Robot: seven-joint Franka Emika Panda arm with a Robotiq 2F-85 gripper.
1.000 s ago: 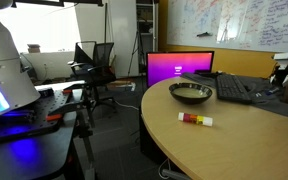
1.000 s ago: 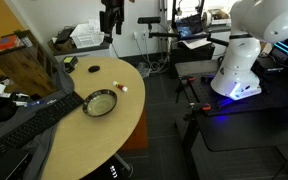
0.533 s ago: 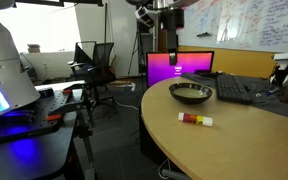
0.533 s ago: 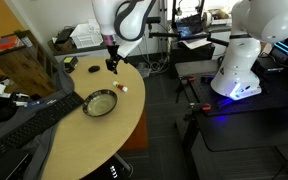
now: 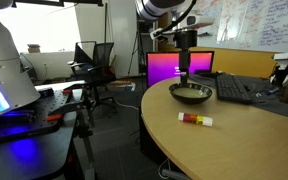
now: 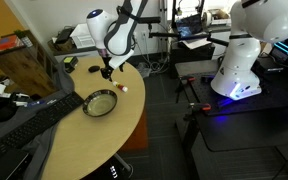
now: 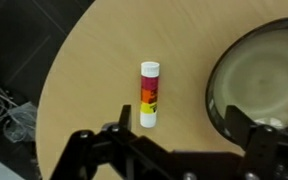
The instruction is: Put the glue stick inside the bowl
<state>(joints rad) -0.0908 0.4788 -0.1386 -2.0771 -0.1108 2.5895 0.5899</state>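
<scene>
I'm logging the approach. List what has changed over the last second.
The gripper came down from overhead and now hangs open close above the table, near the bowl and the glue stick. It has grasped nothing. Glue stick and bowl lie where they were.

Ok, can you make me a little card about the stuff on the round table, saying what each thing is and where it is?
stick: small white glue stick with a red and yellow band, lying flat on the light wooden table
bowl: shallow dark grey ceramic bowl, empty, beside the stick, not touching it
tool: black robot tool, open, up in the air, holding nothing
job done: not yet, stick is outside the bowl
</scene>
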